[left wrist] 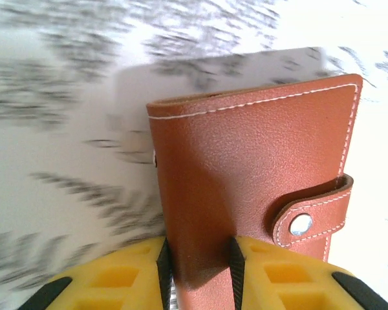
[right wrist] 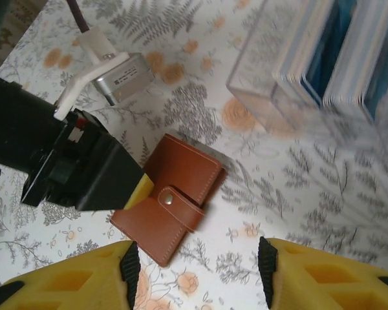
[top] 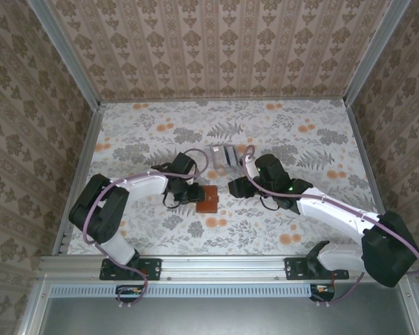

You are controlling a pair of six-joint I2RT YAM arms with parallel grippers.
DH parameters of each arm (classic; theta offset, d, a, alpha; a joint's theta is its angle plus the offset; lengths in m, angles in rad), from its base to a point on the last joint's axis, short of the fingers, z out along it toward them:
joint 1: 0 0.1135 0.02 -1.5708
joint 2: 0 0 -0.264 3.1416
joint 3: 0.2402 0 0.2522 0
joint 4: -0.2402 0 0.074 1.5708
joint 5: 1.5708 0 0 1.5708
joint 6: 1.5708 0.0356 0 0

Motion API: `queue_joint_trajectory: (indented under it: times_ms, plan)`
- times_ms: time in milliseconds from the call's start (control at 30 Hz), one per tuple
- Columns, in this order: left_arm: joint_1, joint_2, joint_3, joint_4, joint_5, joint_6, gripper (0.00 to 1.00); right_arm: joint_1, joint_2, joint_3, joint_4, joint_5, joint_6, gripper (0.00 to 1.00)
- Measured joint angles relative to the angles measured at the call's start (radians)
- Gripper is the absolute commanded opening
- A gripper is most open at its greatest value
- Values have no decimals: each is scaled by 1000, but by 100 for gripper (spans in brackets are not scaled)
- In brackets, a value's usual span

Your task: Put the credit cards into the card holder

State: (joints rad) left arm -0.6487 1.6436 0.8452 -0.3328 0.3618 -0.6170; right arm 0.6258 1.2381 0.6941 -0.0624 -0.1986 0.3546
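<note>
From above, the card holder [top: 209,201] lies flat on the table [top: 314,223], with your left gripper [top: 194,195] at its left edge and your right gripper [top: 232,187] just beside it on the right. The clear tray [top: 223,155] stands just behind.

At your left wrist, both pads are part open over the card holder, so the gripper is not clamped on it. The snap strap [left wrist: 301,224] is fastened. Expect light, pliable leather that may buckle, so hold it near the spine.

At your right wrist, the fingers [right wrist: 323,274] are spread and hold nothing. The credit cards [right wrist: 328,45] stand on edge in the tray. They are probably thin, stiff and slick, so pinch their top edges.
</note>
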Motion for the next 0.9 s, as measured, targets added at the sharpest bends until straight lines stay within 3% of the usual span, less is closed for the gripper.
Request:
queue_joint_trajectory:
  times_ms: [133, 267, 367, 467, 567, 633, 700, 900]
  plan:
    - [-12, 0, -16, 52, 70, -3, 32, 0, 61, -11, -34, 5, 162, 44]
    - [-12, -30, -62, 90, 115, -15, 33, 9, 160, -52, 36, -20, 364, 44]
    - [-12, -32, -71, 96, 133, -17, 49, 19, 229, -81, 78, -48, 467, 46]
    - [-12, -37, -85, 116, 145, -34, 52, 38, 285, -78, 111, -70, 511, 44]
    - [-12, -39, -87, 119, 145, -44, 42, 48, 328, -60, 146, -92, 544, 38]
    - [-12, -39, -103, 142, 150, -59, 27, 53, 357, -54, 187, -105, 568, 38]
    - [-12, -39, -122, 161, 165, -66, 3, 56, 373, -52, 219, -118, 584, 37]
    - [-12, -80, -132, 164, 182, -71, 0, 60, 386, -46, 237, -124, 602, 38]
